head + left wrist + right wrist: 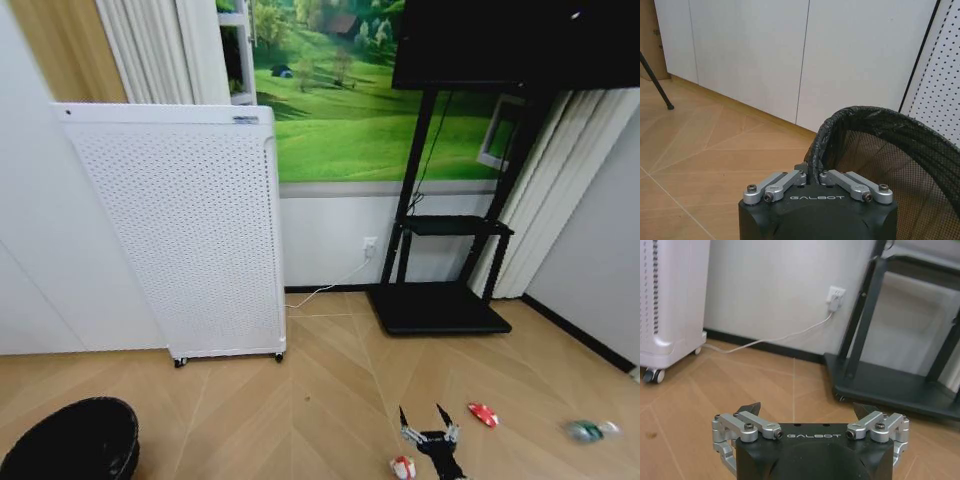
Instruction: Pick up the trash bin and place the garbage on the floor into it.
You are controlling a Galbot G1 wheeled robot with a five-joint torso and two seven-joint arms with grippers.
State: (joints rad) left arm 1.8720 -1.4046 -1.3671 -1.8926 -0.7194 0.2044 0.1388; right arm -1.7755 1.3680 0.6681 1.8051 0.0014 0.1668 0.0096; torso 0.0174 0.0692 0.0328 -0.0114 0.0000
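At the far left of the head view we had the trash bin point(75, 440), a small round black mesh wastebasket lined with a dark bag, low on the wooden floor point(300, 400) in front of the white perforated panel on casters point(180, 230). In the left wrist view our left end effector point(813, 176) had its fingers closed on the bin's rim, the rolled black edge pinched between them, with the mesh wall falling away beyond. We judged the bin already in hand, so the step under way was fetching the first piece of litter with the other arm. To do it well, we would have kept the bin upright and its mouth clear, brought it near the litter, and lowered the right arm squarely over one piece at a time. Moving right, our right end effector point(430, 425) hung low over the floor with its fingers spread wide and nothing between them; the right wrist view showed the same open, empty jaws facing the wall socket point(835, 294) and the black TV stand base point(890, 387). Just beside it lay a crumpled red-and-white wrapper point(402, 466), touching the floor near the picture's lower edge, and a second red-and-white wrapper point(483, 413) lay close on its other side. Farther right, well apart from both, a small clear plastic bottle with a green label point(590, 431) lay on its side. All three pieces looked light and small; we judged the nearest wrapper the easiest first pick.
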